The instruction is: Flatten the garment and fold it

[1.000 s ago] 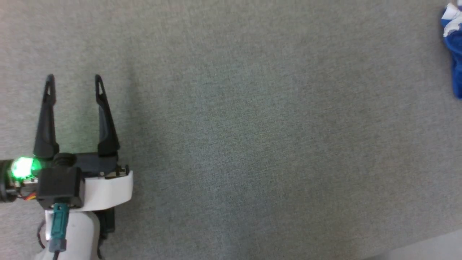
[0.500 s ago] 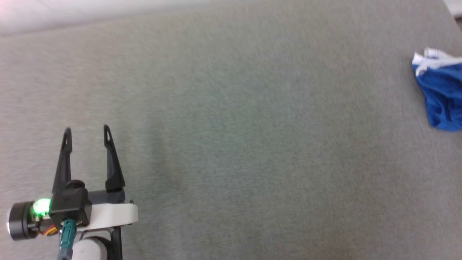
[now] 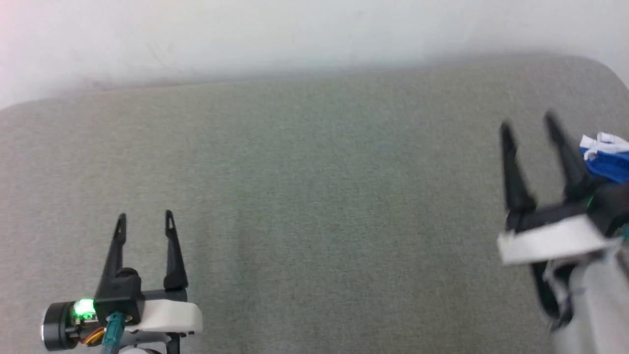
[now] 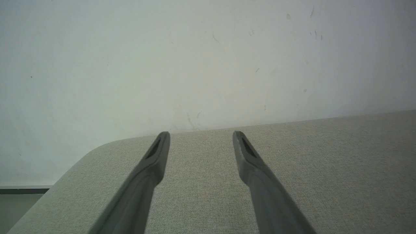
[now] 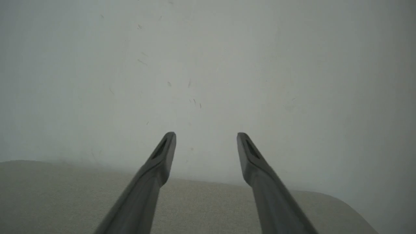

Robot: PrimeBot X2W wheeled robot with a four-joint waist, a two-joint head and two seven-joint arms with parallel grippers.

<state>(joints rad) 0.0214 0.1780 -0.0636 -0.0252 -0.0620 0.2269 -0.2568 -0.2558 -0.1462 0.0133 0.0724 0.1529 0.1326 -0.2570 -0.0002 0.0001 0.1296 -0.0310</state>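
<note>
grey-green fabric work surface (image 3: 314,206) against a pale wall (image 3: 295,34).
the surface is finely woven, with rounded far corners; the wall shows faint scuffs, and a dark strip (image 4: 22,190) runs along its base in the left wrist view.

No writing, number, brand or sign is legible; the crumpled royal-blue and white fabric garment (image 3: 609,165) is too blurred to make out any lettering.

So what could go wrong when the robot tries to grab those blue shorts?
The shorts lie bunched near the table's right edge; a nudge from the open right gripper might push them off.
Crumpled like that, a pinch may catch several layers.
The open left gripper sits far across the table.
</note>
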